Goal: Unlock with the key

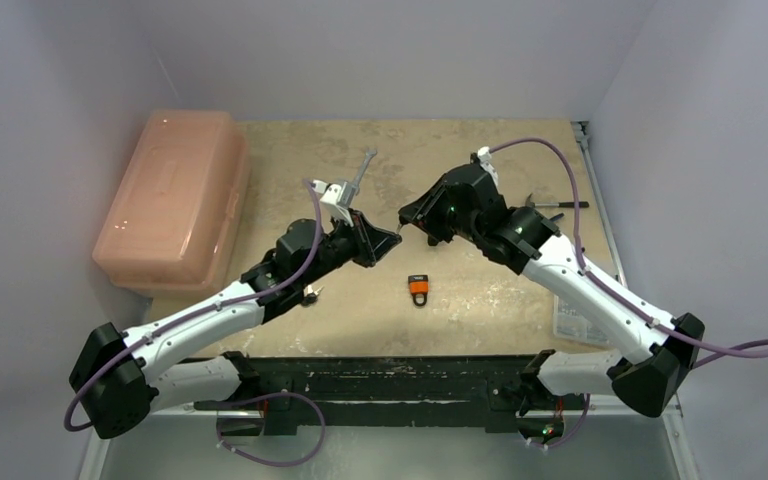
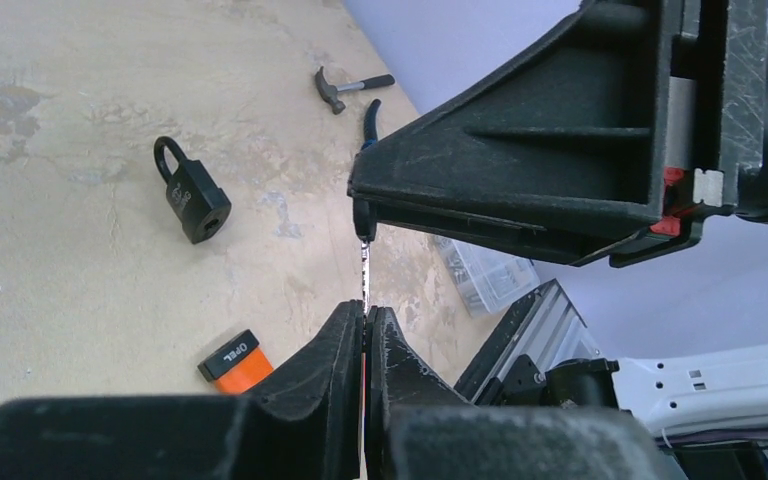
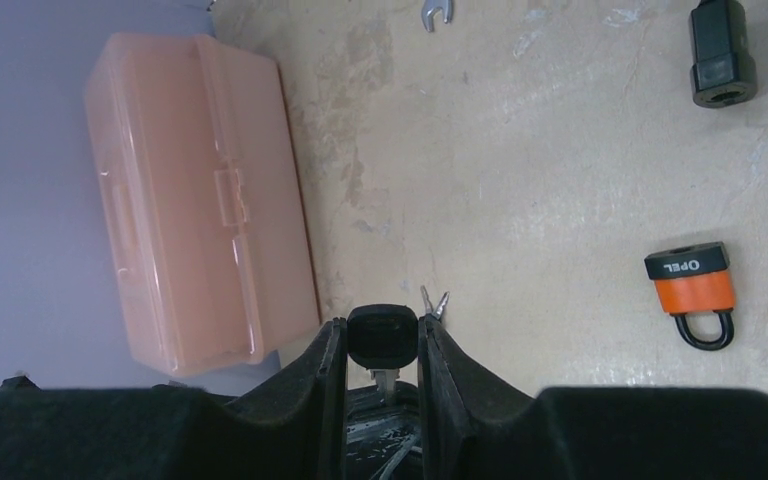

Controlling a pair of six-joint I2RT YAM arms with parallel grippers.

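Note:
A key with a black head (image 3: 382,337) and a thin silver blade (image 2: 365,270) hangs in the air between my two grippers over the table's middle (image 1: 398,226). My right gripper (image 3: 382,325) is shut on the black head. My left gripper (image 2: 365,312) is shut on the blade, its fingertips just below the right gripper's tips (image 2: 363,215). An orange padlock (image 1: 418,289) lies on the table just in front of them; it also shows in the left wrist view (image 2: 237,361) and the right wrist view (image 3: 694,288). A black padlock (image 2: 192,192) lies farther back (image 3: 723,52).
A pink plastic box (image 1: 175,195) stands at the left. A wrench (image 1: 363,165) lies at the back middle. A small hammer (image 2: 345,88) and pliers (image 2: 370,120) lie at the right, near a clear packet of small parts (image 2: 480,270). Small keys (image 3: 433,300) lie by the left arm.

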